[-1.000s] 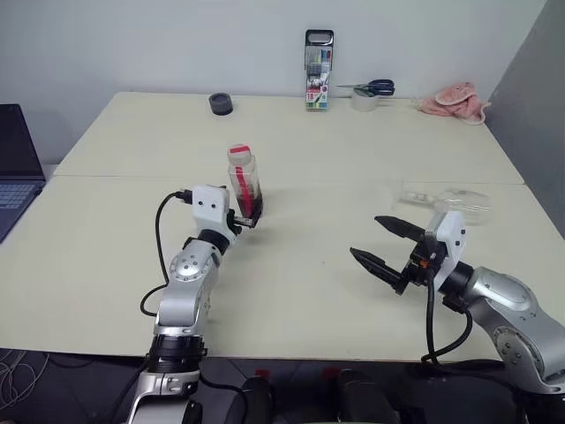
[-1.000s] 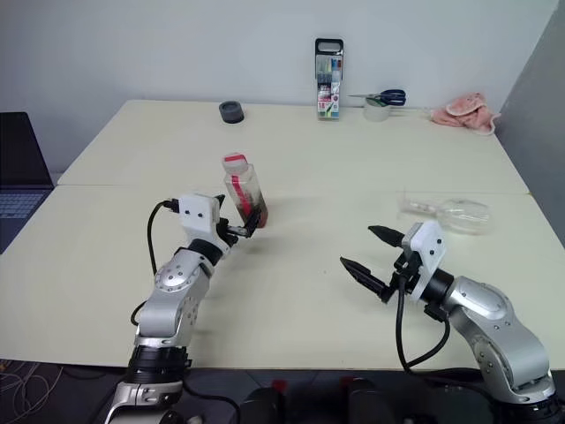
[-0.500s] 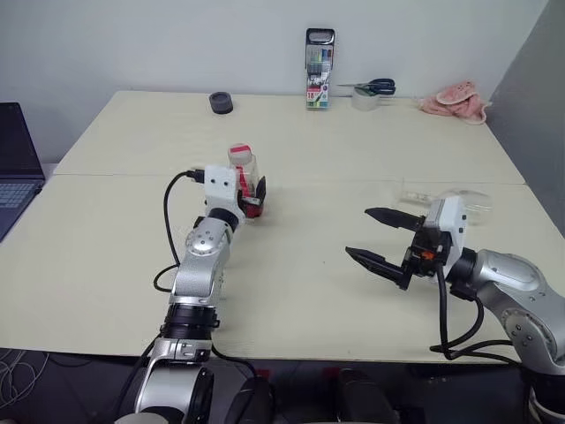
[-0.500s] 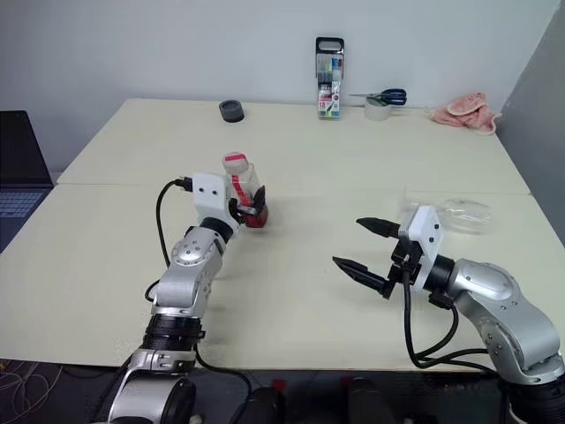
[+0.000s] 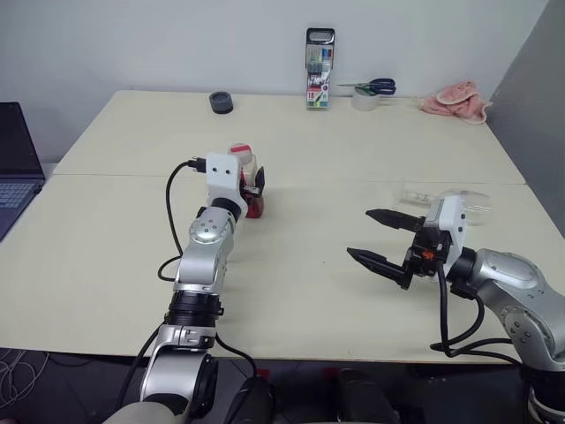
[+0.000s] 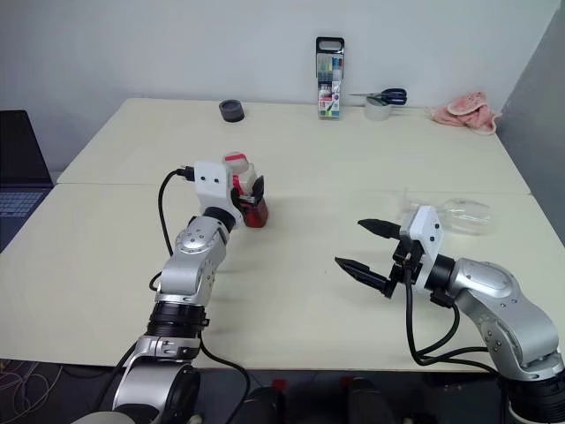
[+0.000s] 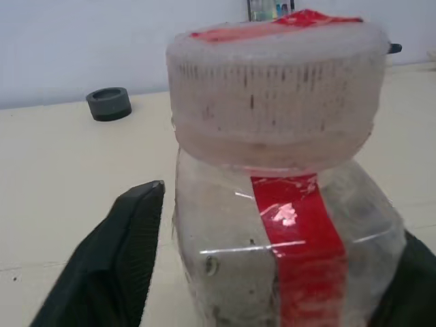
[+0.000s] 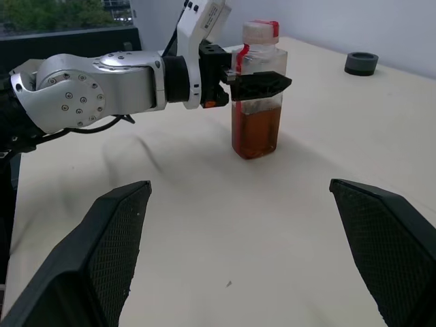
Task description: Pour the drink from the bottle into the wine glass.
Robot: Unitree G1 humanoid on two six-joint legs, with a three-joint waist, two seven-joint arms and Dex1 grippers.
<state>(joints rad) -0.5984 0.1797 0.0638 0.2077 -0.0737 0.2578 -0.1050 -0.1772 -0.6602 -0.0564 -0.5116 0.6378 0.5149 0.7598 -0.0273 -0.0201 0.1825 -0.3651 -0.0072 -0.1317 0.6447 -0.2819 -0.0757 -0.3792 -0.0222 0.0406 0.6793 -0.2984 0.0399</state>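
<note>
The bottle (image 5: 246, 175) stands upright on the table (image 5: 291, 283), left of centre, whitish cap with a red band on top. The reddish-brown drink (image 8: 256, 129) fills its lower part. My left gripper (image 5: 251, 187) is still open, closing on the bottle's body just under the cap, with one black finger (image 7: 129, 259) on each side. The wine glass (image 6: 459, 212) lies on its side at the right, partly hidden behind my right hand. In front of the glass my right gripper (image 5: 360, 232) hovers over the table, open and holding nothing, pointing toward the bottle.
Along the far edge stand a case of coloured markers (image 5: 319, 69), scissors (image 5: 375, 87) on a tape roll, a pink cloth (image 5: 455, 99) and a small dark round thing (image 5: 221, 103). A laptop (image 5: 16, 168) sits off the table's left side.
My left arm has reached forward to the bottle and its fingers are closing in on the bottle's sides. The right gripper has stayed open and almost in place.
</note>
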